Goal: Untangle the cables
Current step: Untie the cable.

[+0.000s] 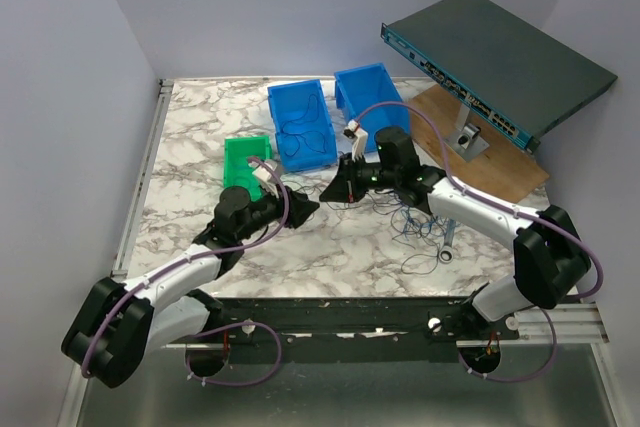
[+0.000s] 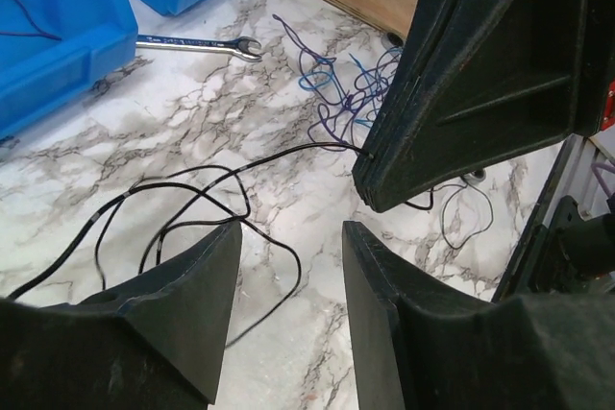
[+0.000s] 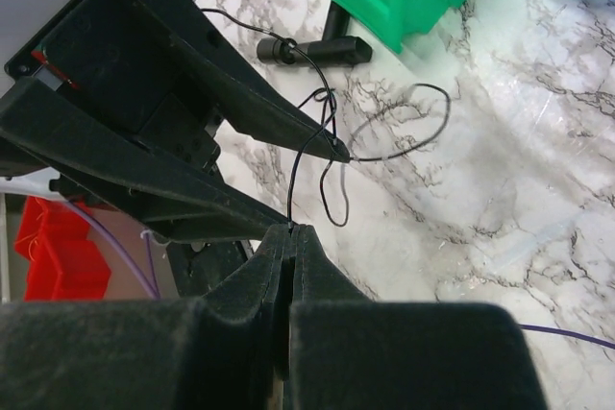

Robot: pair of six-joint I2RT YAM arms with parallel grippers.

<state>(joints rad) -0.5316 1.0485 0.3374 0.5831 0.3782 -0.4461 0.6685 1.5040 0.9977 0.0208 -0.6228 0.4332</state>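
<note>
Right gripper (image 3: 291, 229) is clamped on the black cable (image 2: 317, 145); it runs sideways just ahead of the left gripper (image 2: 288, 232), half open and empty (closest to the loops).

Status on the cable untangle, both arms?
Left tool open, empty. Right tool shut on black cable. Blue cables bunched beyond it. Wrench lying apart from them.

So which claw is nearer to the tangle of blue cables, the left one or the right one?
Right. The right claw, shut on a black cable, stands between the tangle of blue cables and the open left claw, which is farther away.
</note>
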